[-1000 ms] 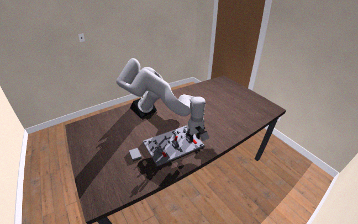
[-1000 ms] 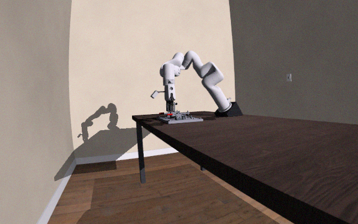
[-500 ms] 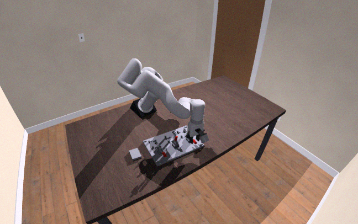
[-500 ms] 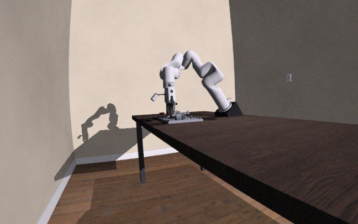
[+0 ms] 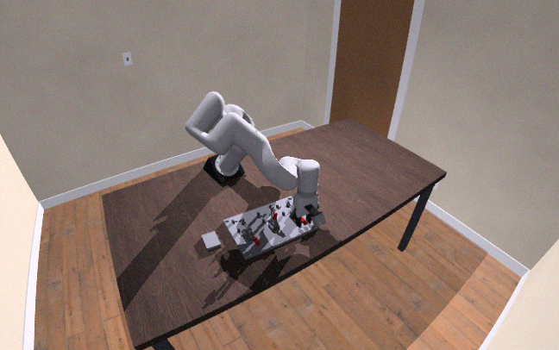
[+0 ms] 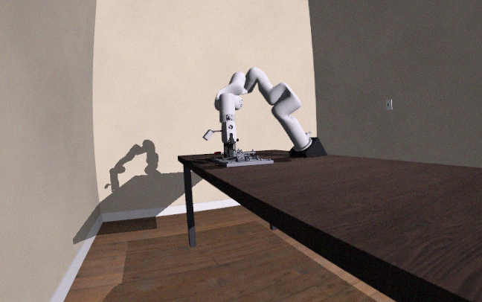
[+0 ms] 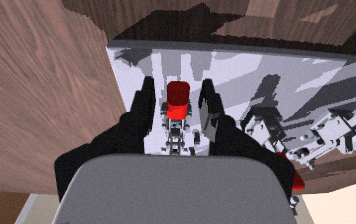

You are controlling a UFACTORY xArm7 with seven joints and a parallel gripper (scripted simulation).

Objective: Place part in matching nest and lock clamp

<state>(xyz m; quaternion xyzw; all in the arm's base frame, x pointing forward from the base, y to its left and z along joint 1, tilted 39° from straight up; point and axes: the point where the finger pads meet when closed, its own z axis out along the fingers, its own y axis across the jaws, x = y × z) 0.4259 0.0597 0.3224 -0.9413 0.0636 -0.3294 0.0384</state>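
Evidently half-open hand (image 5: 304, 221) (image 6: 230, 153) (image 7: 177, 89), holding nothing, fingers astride red handle (image 5: 304, 221) (image 7: 178, 100), other clamps (image 5: 274, 221) (image 7: 265, 131) beside.

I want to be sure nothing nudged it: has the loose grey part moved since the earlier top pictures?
No, the loose grey part shows no shift; it lies at the same gap from the fixture.
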